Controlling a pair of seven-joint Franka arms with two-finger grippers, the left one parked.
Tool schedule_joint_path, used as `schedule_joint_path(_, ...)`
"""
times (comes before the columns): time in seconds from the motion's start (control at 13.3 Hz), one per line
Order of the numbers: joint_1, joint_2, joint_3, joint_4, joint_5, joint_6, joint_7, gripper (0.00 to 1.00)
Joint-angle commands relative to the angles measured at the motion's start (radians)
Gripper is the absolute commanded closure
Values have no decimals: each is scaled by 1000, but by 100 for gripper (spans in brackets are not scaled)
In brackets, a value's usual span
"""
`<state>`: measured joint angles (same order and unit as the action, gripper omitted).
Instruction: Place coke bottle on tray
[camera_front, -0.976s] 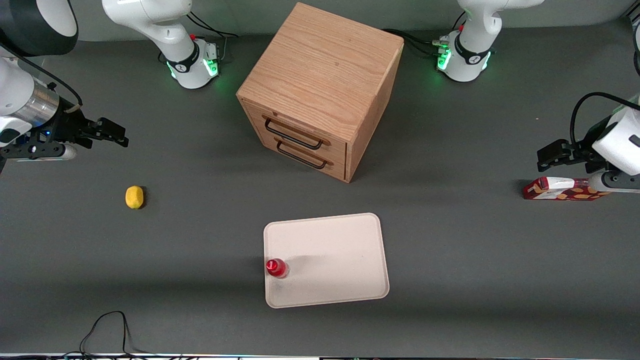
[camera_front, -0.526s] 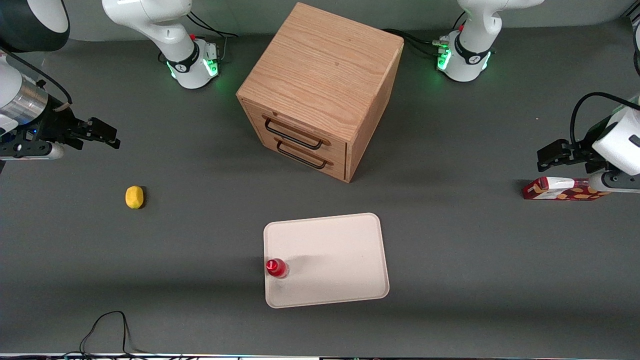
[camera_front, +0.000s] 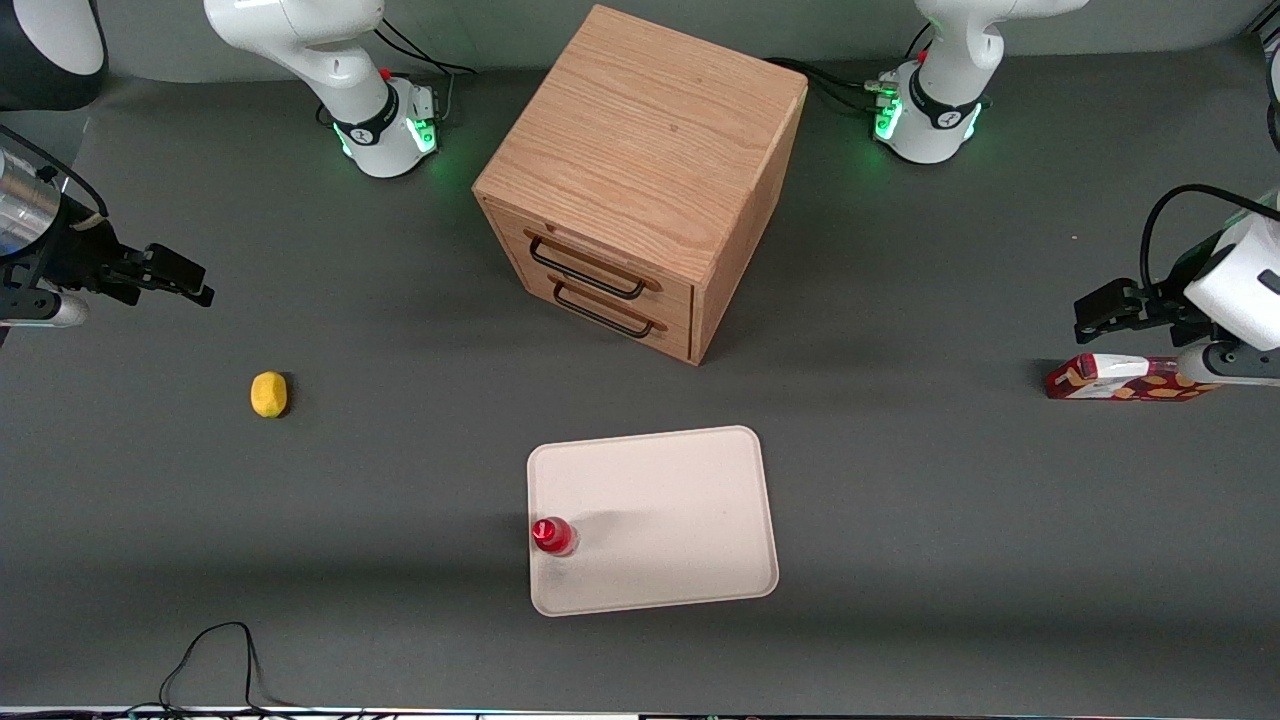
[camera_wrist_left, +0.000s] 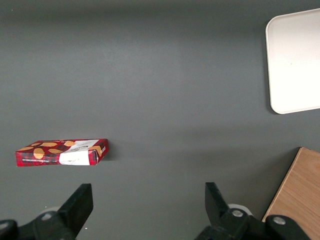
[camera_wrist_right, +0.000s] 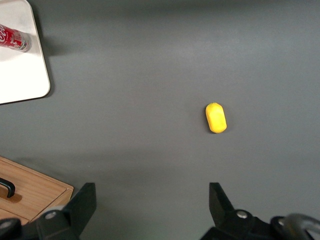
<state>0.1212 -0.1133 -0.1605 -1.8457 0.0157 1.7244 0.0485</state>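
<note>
The gripper (camera_front: 190, 283), fingers apart and empty, is retreating toward its table end; the coke bottle (camera_front: 553, 536) is standing on the tray (camera_front: 680, 500), so placement looks done.

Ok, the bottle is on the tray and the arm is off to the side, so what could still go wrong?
The bottle stands upright right at the tray rim nearest the working arm, so a nudge to the tray might tip it off. The open hand hangs above the table near the lemon; a low sweep could knock the lemon.
</note>
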Motion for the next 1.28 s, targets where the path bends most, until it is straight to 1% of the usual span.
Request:
schedule_joint_path(0.0,-31,17,29,31,-11,-11,-19,0)
schedule_joint_path(0.3,-20,34,30,57,-8,-5,-21,0)
schedule_joint_path(0.45,-15,122,68,178,-8,-25,-6,0)
schedule_joint_path(0.6,-9,243,101,308,-3,-71,8,0)
schedule_joint_path(0.75,5,378,147,425,1,-72,75,0)
schedule_joint_path(0.9,40,534,188,558,-3,-68,227,0)
schedule_joint_path(1.05,61,741,217,798,3,-37,374,0)
schedule_joint_path(1.13,63,835,267,894,-2,1,439,0)
schedule_joint_path(1.2,84,887,285,925,-9,59,483,0)
